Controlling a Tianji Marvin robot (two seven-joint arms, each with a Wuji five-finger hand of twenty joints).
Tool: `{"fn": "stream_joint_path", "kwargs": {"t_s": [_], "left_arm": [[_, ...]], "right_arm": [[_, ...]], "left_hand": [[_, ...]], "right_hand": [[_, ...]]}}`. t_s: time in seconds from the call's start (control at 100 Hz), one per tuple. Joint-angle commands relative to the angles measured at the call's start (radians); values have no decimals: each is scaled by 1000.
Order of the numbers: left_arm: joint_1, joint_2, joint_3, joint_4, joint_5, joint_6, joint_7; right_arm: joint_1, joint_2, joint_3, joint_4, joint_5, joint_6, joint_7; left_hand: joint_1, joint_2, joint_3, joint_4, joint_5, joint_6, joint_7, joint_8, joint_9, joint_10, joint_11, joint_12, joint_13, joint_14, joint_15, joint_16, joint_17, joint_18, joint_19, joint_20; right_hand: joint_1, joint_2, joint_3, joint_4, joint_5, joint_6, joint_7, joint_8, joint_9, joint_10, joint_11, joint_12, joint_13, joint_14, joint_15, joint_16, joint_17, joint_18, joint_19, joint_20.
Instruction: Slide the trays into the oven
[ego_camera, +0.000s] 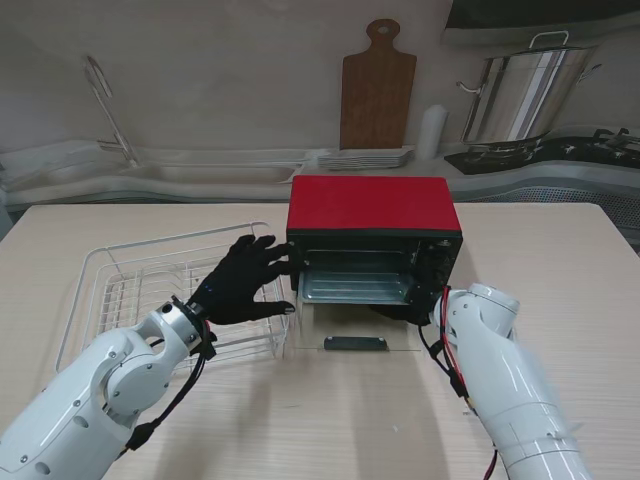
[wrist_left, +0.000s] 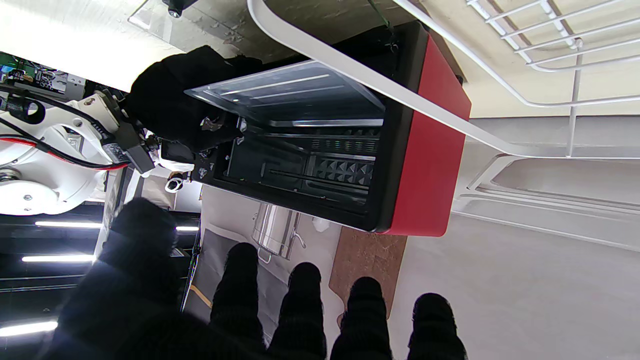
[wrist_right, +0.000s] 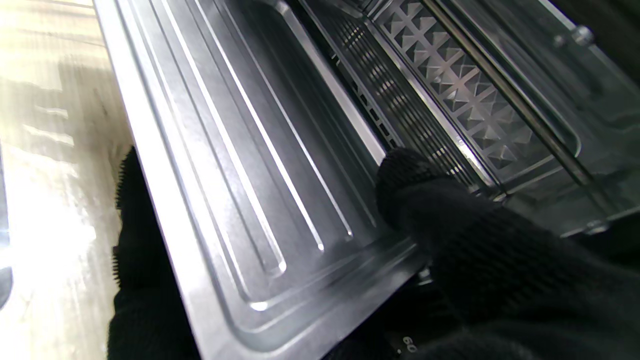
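From the stand, the red oven (ego_camera: 373, 205) sits mid-table with its glass door (ego_camera: 352, 335) folded down flat toward me. A metal tray (ego_camera: 357, 283) lies partly inside the oven mouth, its near edge sticking out in front of the opening. The left hand (ego_camera: 243, 283), in a black glove, hovers with fingers spread wide and holding nothing; its fingertips (ego_camera: 283, 262) reach the oven's left front corner, and I cannot tell if they touch it. Under and behind that hand stands a white wire rack (ego_camera: 130, 283). The right hand (ego_camera: 408, 313) is mostly hidden behind its own white forearm, at the oven's right front corner beside the tray.

In the left wrist view, the left hand's fingers (wrist_left: 304, 310) are apart and empty. The open cavity shows the tray (wrist_left: 295, 92) on a rail, and the gloved right hand (wrist_left: 180, 97) sits at the tray's far corner. A white wire of the rack (wrist_left: 380, 80) crosses in front of the oven.

In the right wrist view, the ribbed tray (wrist_right: 240, 165) fills the frame. The right hand (wrist_right: 450, 250) pinches its near corner: the thumb (wrist_right: 410, 185) presses on one face of the tray, other fingers (wrist_right: 132, 230) show along the opposite face at the rim. Past the thumb are the oven's patterned inner wall (wrist_right: 465, 95) and its rails.
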Motion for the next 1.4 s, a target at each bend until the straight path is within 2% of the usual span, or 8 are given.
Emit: {"fn": "stream_joint_path", "kwargs": {"t_s": [0.0,0.25,0.62,0.9,1.05,1.15,1.28,1.39], "left_arm": [[4,-6,1,-5,-2,-1,-13],[5,-7,2,-6,-1,2,-10],[4,-7,5,-3,0,3,-7],[2,-8,7,0,-2,3,-5],[2,-8,7,0,-3,4,-3],[3,-8,7,-1,-2,5,-3],[4,-8,6,-2,-3,6,-3],[5,-8,5,-2,-3,7,-3]], "right_arm": [[-21,2,0,40,-19,3,7],[-19,6,14,55,-51,20,44],[-29,17,24,48,-80,19,80],[-30,18,36,42,-84,35,84],[-30,19,39,40,-90,47,89],[-28,17,38,41,-95,53,88],[-19,9,30,42,-93,55,54],[-11,0,22,44,-84,50,14]], "left_hand": [[-3,30,-9,39,-29,12,5,16,-15,-6,14,3,-13,-5,9,9,-13,-35,-54,-20],[-5,28,-7,38,-29,14,7,19,-15,-5,15,5,-13,-5,10,9,-13,-34,-53,-20],[-6,27,-5,38,-30,18,6,20,-12,-3,16,6,-13,-5,10,8,-14,-32,-52,-19],[-7,27,-3,38,-31,20,5,21,-11,-4,18,9,-13,-6,10,8,-15,-30,-50,-17],[-8,27,-2,37,-29,21,5,21,-9,-2,20,11,-12,-6,10,8,-15,-30,-49,-16],[-7,26,-1,37,-28,19,6,22,-9,-3,19,11,-12,-7,11,8,-15,-30,-49,-16],[-8,26,0,37,-27,20,8,23,-9,-3,20,12,-13,-7,10,8,-15,-30,-49,-16],[-8,26,0,37,-29,19,8,24,-10,-3,19,12,-13,-7,10,8,-15,-30,-49,-15]], "right_hand": [[-32,6,-41,44,11,-10,32,6,11,20,32,16,27,13,45,27,-72,59,73,6],[-46,22,-75,47,31,3,30,4,41,33,22,9,39,24,65,35,-70,91,136,15],[-55,36,-107,53,22,18,-11,-15,30,51,-14,-4,53,42,2,0,-43,108,106,-1],[-70,54,-149,59,23,35,-19,-20,60,80,8,4,86,89,81,37,22,155,252,17],[-66,51,-140,63,22,33,-24,-22,60,81,7,3,95,89,107,48,34,165,289,25],[-7,-9,-17,66,39,28,-12,-17,72,78,18,7,104,85,134,57,49,152,318,28],[246,15,60,58,149,4,42,4,179,64,24,3,198,61,186,68,142,75,376,22],[310,-40,180,-22,251,-24,77,4,282,52,-11,-18,265,50,228,67,213,9,415,2]]}}
